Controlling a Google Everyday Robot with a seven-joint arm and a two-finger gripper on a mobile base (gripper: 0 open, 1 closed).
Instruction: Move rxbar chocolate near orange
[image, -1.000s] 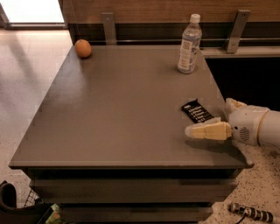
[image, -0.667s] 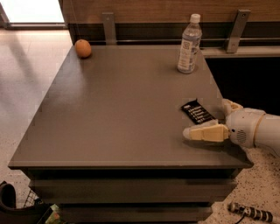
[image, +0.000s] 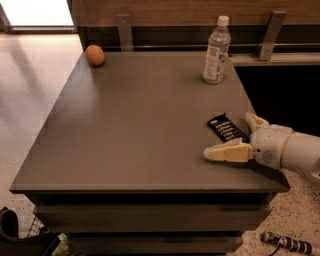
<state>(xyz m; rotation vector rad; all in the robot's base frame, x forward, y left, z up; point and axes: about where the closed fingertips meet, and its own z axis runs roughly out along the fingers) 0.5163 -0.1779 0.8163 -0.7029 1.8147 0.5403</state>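
The rxbar chocolate, a flat black wrapper with white lettering, lies on the grey table near its right edge. My gripper comes in from the right at table height and is open. One cream finger lies in front of the bar and the other sits behind the bar's right end, so the jaws straddle it. I cannot tell whether they touch it. The orange sits at the far left corner of the table, well away from the bar.
A clear water bottle with a white cap stands at the far right of the table. Metal brackets rise along the wooden back wall. The table's right edge drops beside my arm. Small objects lie on the floor below.
My gripper has moved slightly left along the table, so its fingers reach further around the bar. The bar, orange and bottle have not moved.
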